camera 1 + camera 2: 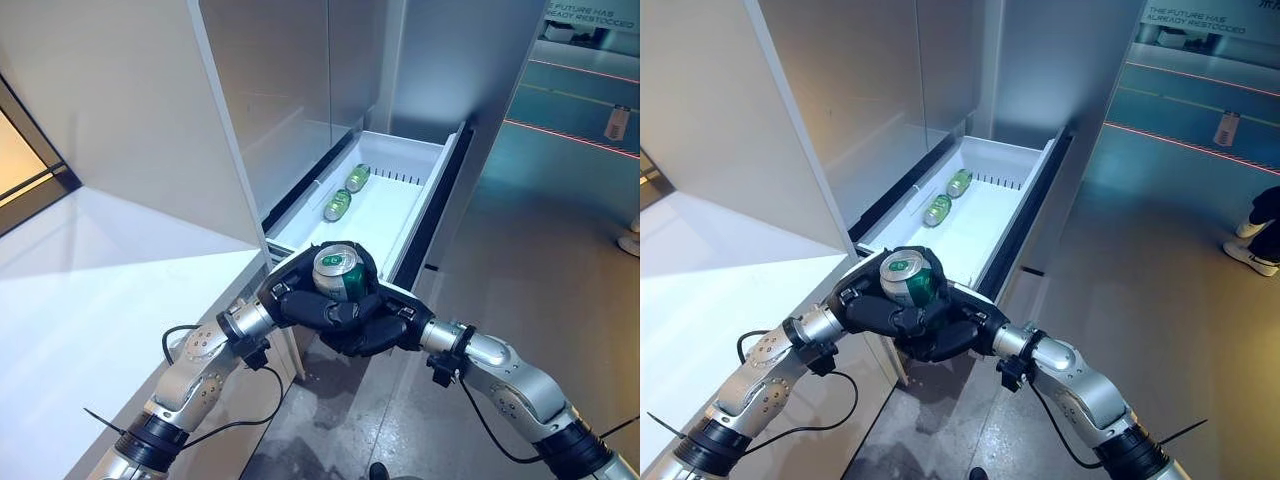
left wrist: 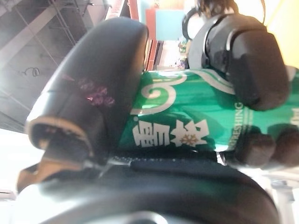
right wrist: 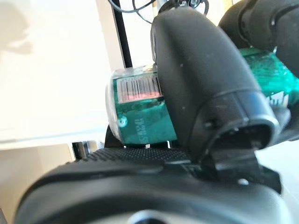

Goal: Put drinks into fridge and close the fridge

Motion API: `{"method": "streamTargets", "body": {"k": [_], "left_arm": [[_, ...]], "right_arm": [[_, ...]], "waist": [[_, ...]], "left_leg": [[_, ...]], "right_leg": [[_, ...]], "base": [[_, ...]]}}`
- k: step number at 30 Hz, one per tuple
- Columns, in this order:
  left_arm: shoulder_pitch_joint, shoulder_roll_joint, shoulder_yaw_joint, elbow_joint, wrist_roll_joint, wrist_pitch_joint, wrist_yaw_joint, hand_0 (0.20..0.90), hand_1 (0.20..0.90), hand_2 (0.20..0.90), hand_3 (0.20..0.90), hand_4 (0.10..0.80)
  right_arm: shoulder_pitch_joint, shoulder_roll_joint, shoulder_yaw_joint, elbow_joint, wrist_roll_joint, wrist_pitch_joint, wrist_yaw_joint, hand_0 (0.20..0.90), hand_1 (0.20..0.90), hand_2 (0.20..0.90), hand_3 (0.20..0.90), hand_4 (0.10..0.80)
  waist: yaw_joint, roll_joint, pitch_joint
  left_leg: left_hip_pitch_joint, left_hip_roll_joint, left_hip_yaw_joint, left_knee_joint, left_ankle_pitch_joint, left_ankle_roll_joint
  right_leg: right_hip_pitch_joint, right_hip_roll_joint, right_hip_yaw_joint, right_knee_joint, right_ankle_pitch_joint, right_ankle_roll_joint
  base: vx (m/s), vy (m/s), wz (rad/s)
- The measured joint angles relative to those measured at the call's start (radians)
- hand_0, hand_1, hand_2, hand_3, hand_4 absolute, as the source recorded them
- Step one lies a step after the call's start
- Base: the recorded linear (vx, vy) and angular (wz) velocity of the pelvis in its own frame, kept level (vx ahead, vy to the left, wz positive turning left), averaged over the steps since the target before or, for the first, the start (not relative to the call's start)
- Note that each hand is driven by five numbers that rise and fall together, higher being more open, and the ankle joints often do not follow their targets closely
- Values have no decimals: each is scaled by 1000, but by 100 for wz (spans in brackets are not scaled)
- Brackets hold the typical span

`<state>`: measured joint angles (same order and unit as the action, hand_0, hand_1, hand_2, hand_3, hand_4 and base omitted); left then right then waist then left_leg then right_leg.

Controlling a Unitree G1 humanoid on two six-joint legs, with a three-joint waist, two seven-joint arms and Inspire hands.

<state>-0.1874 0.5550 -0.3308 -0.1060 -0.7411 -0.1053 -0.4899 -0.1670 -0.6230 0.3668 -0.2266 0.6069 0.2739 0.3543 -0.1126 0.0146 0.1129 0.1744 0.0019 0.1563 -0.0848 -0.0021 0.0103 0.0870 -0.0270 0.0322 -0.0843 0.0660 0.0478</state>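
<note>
Lying already in the white fridge drawer (image 1: 425, 160), pulled wide out: two green cans (image 1: 357, 178) (image 1: 337, 205), one behind the other. Waiting for its turn: a third green can (image 1: 338, 271), standing up, just at the drawer's near end and not yet inside. Wrapping round that can from both sides: the left hand (image 1: 296, 298) and the right hand (image 1: 378, 326), fingers curled tight on it. Remaining, as a guess: laying the can inside and pushing the drawer shut.
</note>
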Motion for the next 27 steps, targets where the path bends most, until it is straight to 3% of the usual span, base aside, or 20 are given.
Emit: {"method": "streamTargets", "body": {"k": [5,12,16,21,27], "left_arm": [[0,-24,9,-9,58,-83,74,900,900,900,900,800],[4,-84,82,-112,46,-204,134,900,900,900,900,800],[21,-149,124,-117,46,-213,180,900,900,900,900,800],[72,-181,148,-87,12,-152,192,900,900,900,900,800],[102,-195,97,76,6,10,147,900,900,900,900,800]], "right_arm": [[4,24,-21,0,-21,0,-33,300,300,300,200,100],[47,35,-103,5,-107,1,-96,300,300,300,200,100],[61,34,-128,2,-133,-3,-102,300,300,300,200,100],[59,15,-136,-19,-191,-14,-146,300,300,300,200,100],[-87,-127,-185,-8,-161,-13,-328,300,300,300,200,100]], "waist": [[-2,-9,6],[1,-19,12],[-1,-20,12],[11,-21,12],[30,-21,13]], "left_leg": [[-2,1,3,0,0,0],[-3,0,3,0,-4,1],[-3,0,2,0,-5,1],[-4,0,0,0,-5,1],[-11,0,-14,0,-5,1]], "right_leg": [[-3,1,0,0,0,0],[-3,1,0,0,0,0],[-3,1,0,0,0,1],[-2,1,-2,0,1,0],[-3,-2,-19,0,-1,2]], "base": [[1,-6,0],[0,-5,0],[0,0,0],[9,1,0],[22,3,6]]}}
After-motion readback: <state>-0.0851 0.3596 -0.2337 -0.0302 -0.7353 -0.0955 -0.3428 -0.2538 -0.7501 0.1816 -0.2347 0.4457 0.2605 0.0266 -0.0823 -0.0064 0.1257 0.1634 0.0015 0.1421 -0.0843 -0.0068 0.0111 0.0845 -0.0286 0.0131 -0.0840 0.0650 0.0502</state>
